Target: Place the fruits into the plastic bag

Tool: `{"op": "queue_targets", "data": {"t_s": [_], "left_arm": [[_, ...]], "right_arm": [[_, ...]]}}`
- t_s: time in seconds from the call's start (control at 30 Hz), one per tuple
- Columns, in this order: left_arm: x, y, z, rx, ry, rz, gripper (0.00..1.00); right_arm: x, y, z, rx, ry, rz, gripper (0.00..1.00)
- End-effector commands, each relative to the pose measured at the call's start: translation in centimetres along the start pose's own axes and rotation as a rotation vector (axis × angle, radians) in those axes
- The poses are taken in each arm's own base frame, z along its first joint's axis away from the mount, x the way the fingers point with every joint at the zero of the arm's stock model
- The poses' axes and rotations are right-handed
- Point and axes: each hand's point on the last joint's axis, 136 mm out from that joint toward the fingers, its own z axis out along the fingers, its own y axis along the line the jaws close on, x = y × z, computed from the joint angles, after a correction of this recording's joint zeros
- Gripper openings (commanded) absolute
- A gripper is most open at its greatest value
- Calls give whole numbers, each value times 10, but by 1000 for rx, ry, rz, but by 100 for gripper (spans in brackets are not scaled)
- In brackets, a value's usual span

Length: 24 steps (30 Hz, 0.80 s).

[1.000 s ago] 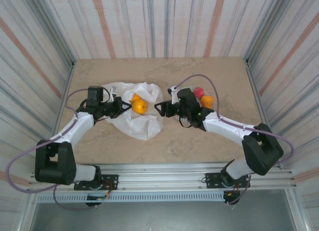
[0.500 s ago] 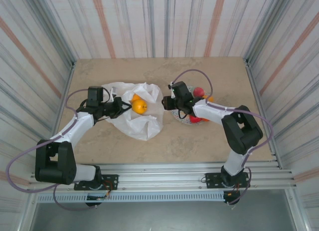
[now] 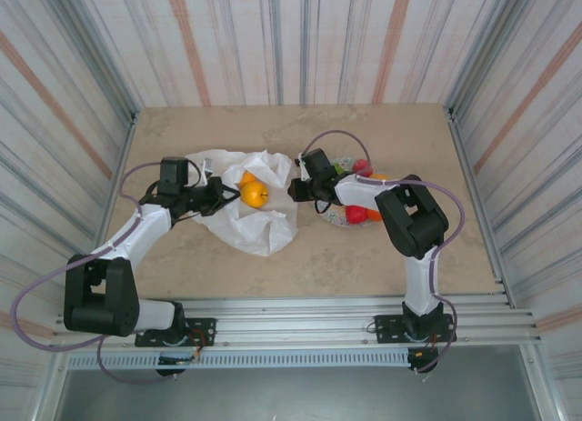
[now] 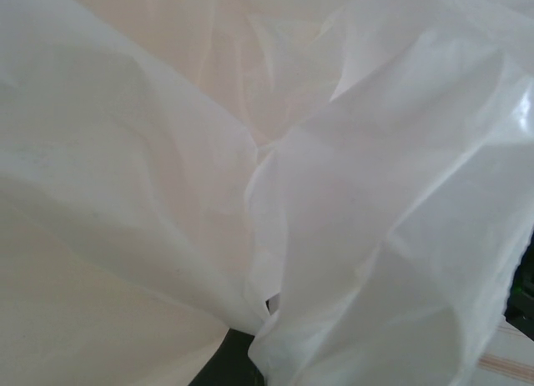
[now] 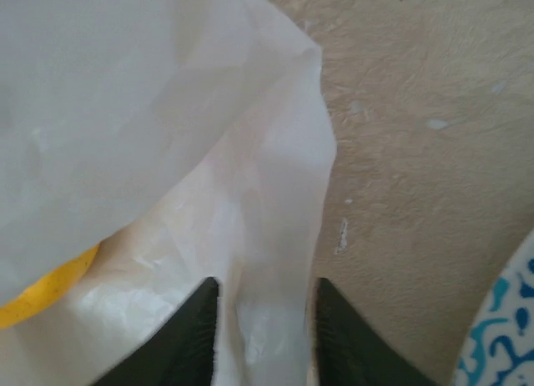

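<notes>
Two end effectors: the left end effector point(image 3: 211, 195) and the right end effector point(image 3: 293, 192) face each other across the plastic bag point(image 3: 255, 225).
Left end effector: pressed against its side of the bag. The left wrist view has white film close over the lens, so I cannot tell whether the jaws are apart or together.
Right end effector: at the opposite edge of the bag. Its fingers point(image 5: 200, 328) stand apart, with a loose fold of the bag's edge lying between them, not pinched.
Plastic bag: lies crumpled on the table point(image 3: 364, 257) between the two end effectors, mouth towards the right one.
Fruits in the bag: an orange fruit point(image 3: 255, 195) about midway between the end effectors, and a yellow-orange fruit point(image 3: 246, 177) just beyond it, touching.
Plate point(image 3: 333, 218): just behind the right end effector, under its arm; its blue-patterned rim shows at the right of the fingers in the right wrist view.
Fruits on the plate: a red fruit point(image 3: 362, 166) at the far side and a second red fruit point(image 3: 356, 215) at the near side, with orange ones beside them, partly hidden by the arm.
</notes>
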Motion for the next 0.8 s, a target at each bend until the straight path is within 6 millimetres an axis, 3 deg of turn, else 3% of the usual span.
{"op": "queue_targets", "data": {"t_s": [0.0, 0.13, 0.27, 0.4, 0.5, 0.6, 0.77], "left_arm": [[3, 0, -1, 16, 9, -10, 0], [0, -9, -7, 25, 2, -5, 0], [-6, -23, -20, 16, -25, 23, 0], [-12, -29, -34, -44, -58, 72, 0], [-16, -32, -42, -81, -82, 100, 0], [-21, -41, -49, -74, -105, 116, 0], [-22, -60, -55, -43, -121, 146, 0]], "right_arm": [[-14, 16, -7, -86, -14, 21, 19], [-29, 31, -43, -173, -64, 65, 0], [-44, 56, -92, -259, -138, 77, 0], [-55, 77, -126, -331, -183, 80, 0], [-55, 81, -131, -348, -183, 94, 0], [-46, 80, -120, -353, -147, 105, 0], [-26, 59, -95, -286, -80, 121, 0]]}}
